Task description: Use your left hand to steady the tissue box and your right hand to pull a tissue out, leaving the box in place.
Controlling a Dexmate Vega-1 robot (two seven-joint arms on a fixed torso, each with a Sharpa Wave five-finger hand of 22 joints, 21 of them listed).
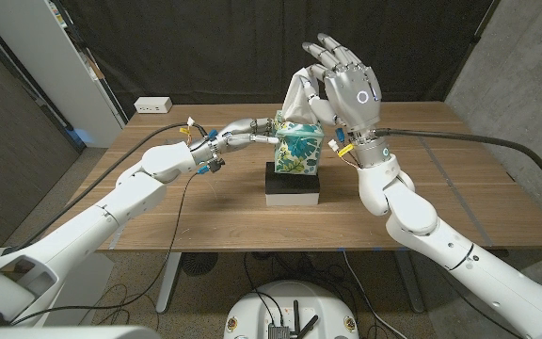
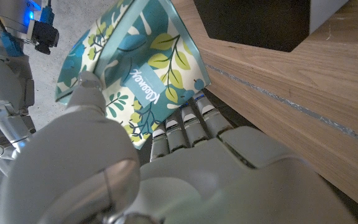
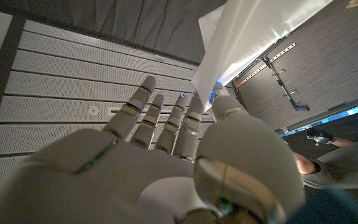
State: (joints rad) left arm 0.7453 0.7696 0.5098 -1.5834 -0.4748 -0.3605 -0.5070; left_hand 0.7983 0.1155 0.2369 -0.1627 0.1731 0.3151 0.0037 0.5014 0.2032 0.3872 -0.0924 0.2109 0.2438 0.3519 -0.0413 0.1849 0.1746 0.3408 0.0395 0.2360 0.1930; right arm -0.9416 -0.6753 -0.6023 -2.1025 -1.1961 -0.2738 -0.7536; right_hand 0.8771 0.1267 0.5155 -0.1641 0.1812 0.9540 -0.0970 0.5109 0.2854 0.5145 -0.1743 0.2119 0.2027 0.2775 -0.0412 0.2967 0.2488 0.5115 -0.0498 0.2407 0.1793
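Observation:
A tissue box point(image 1: 298, 149) with a teal, green and white leaf pattern is held in the air above a black-and-white block point(image 1: 293, 185) at the middle of the table. My left hand point(image 1: 252, 129) holds the box from its left side; in the left wrist view the fingers point(image 2: 185, 127) and thumb wrap the box point(image 2: 135, 68). Above the box, my right hand point(image 1: 344, 87) pinches a white tissue point(image 1: 301, 94) that still reaches down to the box's top. The right wrist view shows the tissue point(image 3: 247, 37) held between thumb and fingers point(image 3: 201, 115).
A white power strip point(image 1: 153, 105) lies at the table's far left corner. The wooden table point(image 1: 186, 202) has bare room left and right of the block. A black curtain hangs behind. A cable runs from my right wrist off to the right.

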